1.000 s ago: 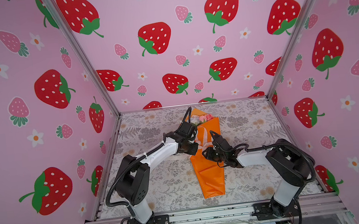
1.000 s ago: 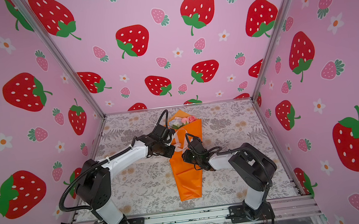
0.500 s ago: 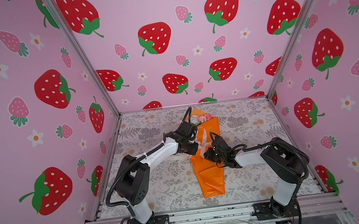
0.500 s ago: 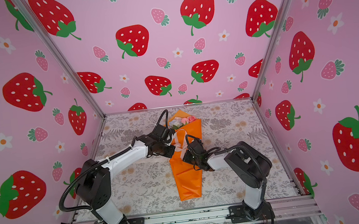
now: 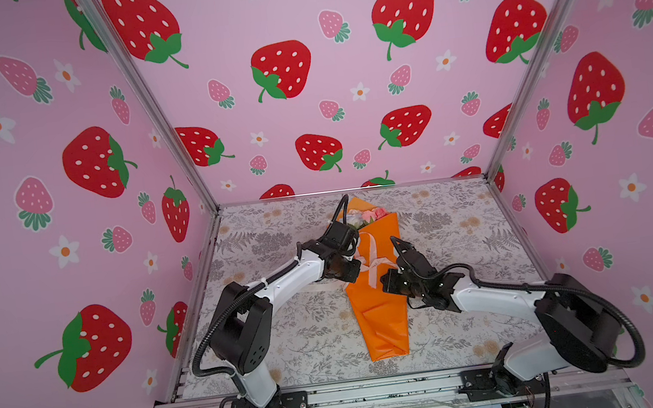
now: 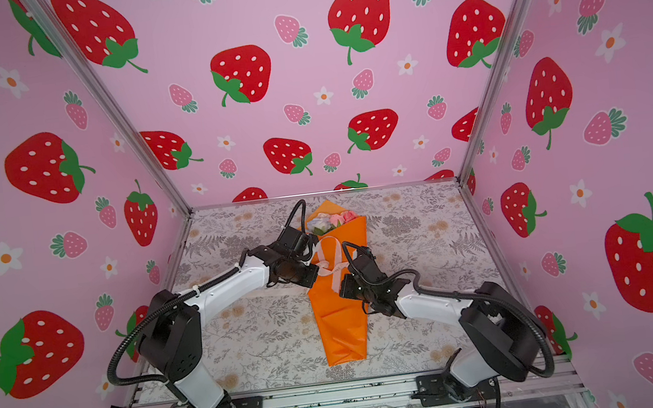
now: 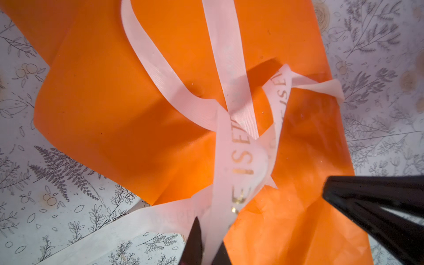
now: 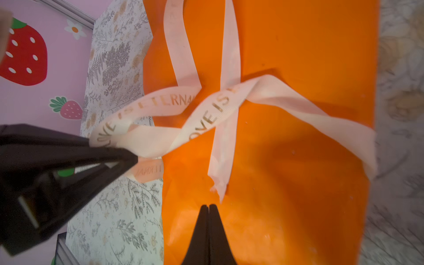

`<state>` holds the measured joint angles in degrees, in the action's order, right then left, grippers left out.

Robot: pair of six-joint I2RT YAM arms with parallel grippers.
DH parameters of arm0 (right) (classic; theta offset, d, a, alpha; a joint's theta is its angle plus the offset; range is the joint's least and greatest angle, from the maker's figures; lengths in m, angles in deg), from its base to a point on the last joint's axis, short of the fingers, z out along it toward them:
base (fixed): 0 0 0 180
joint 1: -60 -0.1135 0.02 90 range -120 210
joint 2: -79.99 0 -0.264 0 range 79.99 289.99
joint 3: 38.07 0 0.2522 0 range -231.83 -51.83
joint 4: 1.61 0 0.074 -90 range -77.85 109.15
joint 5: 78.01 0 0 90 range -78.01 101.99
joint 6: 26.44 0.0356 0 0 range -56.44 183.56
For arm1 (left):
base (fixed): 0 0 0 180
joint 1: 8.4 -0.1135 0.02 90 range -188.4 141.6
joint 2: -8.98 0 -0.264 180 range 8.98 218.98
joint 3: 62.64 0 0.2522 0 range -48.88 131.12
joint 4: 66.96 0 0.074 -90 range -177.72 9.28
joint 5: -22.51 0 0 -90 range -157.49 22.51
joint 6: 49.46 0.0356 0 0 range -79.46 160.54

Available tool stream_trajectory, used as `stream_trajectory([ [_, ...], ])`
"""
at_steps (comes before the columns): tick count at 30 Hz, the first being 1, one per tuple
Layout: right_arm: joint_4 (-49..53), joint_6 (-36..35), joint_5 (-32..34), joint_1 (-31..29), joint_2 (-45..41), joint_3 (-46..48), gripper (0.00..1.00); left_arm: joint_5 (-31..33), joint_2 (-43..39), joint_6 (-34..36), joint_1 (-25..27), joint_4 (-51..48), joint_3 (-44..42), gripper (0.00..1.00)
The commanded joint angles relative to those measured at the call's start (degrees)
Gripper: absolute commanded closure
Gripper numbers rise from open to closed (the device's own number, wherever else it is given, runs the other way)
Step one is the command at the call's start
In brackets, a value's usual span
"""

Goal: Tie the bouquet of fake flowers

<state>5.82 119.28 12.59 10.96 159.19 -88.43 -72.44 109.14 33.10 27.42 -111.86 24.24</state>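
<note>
The bouquet of fake flowers [image 5: 383,311] [image 6: 340,320] lies on the floral table, an orange paper cone with pink and white blooms [image 5: 365,217] at its far end. A cream ribbon [image 5: 373,264] [image 7: 238,146] [image 8: 206,114] printed with gold letters crosses loosely over the wrap. My left gripper [image 5: 355,271] [image 7: 207,238] sits at the bouquet's left edge, shut on a strand of the ribbon; the right wrist view shows it [image 8: 128,158] pinching that strand. My right gripper [image 5: 386,284] [image 8: 208,206] hangs over the orange paper, shut and empty. The ribbon's loose tail [image 8: 220,176] ends just ahead of its tips.
The table [image 5: 289,335] carries a grey floral cloth. Pink strawberry walls [image 5: 303,90] close in three sides, with metal posts at the back corners. An aluminium rail [image 5: 379,391] along the front holds both arm bases.
My right gripper's jaws have gone from partly open to shut, with nothing caught between them. The left arm and the bouquet have stayed put.
</note>
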Motion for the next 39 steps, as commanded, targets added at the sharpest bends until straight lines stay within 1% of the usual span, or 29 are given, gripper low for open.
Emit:
stream_trajectory([
  [1,10.9,-3.1,0.4,-0.4,-5.6,5.0,1.0,0.1,0.8,-0.3,0.3,-1.2,1.8,0.9],
  [3,10.8,-2.6,-0.9,-0.3,-9.0,7.2,1.0,-0.6,0.9,-0.1,0.4,-1.2,1.7,0.9],
  [5,5.1,-2.9,-3.6,-0.3,-9.2,7.3,1.0,-0.6,1.0,-0.1,0.3,-1.6,1.9,0.9],
  [6,3.2,-3.0,-4.2,-0.3,-7.8,5.9,0.98,-0.3,1.1,-0.2,0.3,-2.0,2.2,0.9],
  [8,4.2,-4.9,-4.0,-0.3,-3.3,1.1,0.93,0.0,1.0,-0.3,0.4,-2.3,2.4,0.9],
  [10,5.4,-8.3,-4.0,-0.4,1.8,-3.9,0.84,-0.1,1.2,-0.5,0.4,-2.6,2.7,0.89],
  [12,6.0,-10.2,-0.5,-1.0,6.0,-6.8,0.73,0.0,1.7,-1.3,0.4,-2.8,3.2,0.9],
  [14,3.4,-11.0,1.8,-1.4,8.9,-7.5,0.67,0.2,1.9,-1.8,0.3,-2.8,3.3,0.9],
  [16,1.8,-11.6,4.4,-1.8,11.7,-8.8,0.64,0.2,2.2,-2.2,0.4,-2.8,3.3,0.9],
  [18,3.2,-13.0,6.0,-2.1,14.8,-12.3,0.61,0.0,2.5,-2.3,0.3,-2.8,3.3,0.9],
  [21,3.7,-14.4,11.5,-3.5,18.2,-15.6,0.55,-0.4,2.6,-2.9,0.2,-2.4,3.3,0.9],
  [24,5.4,-14.6,13.1,-4.0,22.0,-18.9,0.54,0.1,2.8,-3.4,0.2,-2.6,3.5,0.9],
  [28,6.1,-15.1,16.4,-4.9,26.2,-21.0,0.53,-0.1,2.5,-4.1,0.2,-1.6,3.0,0.9],
  [31,5.9,-15.8,17.8,-5.5,28.4,-20.7,0.56,-0.5,2.7,-4.4,0.2,-1.3,2.7,0.9],
  [34,5.8,-15.3,18.4,-6.0,28.9,-19.5,0.61,-0.6,3.2,-4.5,0.2,-1.2,2.6,0.9],
  [35,5.8,-15.3,18.4,-6.0,28.8,-19.1,0.65,-0.6,3.3,-4.6,0.2,-1.2,2.6,0.9],
  [36,5.7,-15.4,18.2,-6.0,28.6,-18.8,0.71,-0.6,3.4,-4.6,0.2,-1.1,2.5,0.9],
  [38,5.6,-15.5,17.6,-6.0,28.1,-18.6,0.8,-0.7,3.4,-4.7,0.3,-0.9,2.3,0.9],
  [39,5.7,-15.6,17.4,-6.0,27.7,-18.6,0.83,-0.8,3.5,-4.8,0.2,-0.9,2.3,0.9],
])
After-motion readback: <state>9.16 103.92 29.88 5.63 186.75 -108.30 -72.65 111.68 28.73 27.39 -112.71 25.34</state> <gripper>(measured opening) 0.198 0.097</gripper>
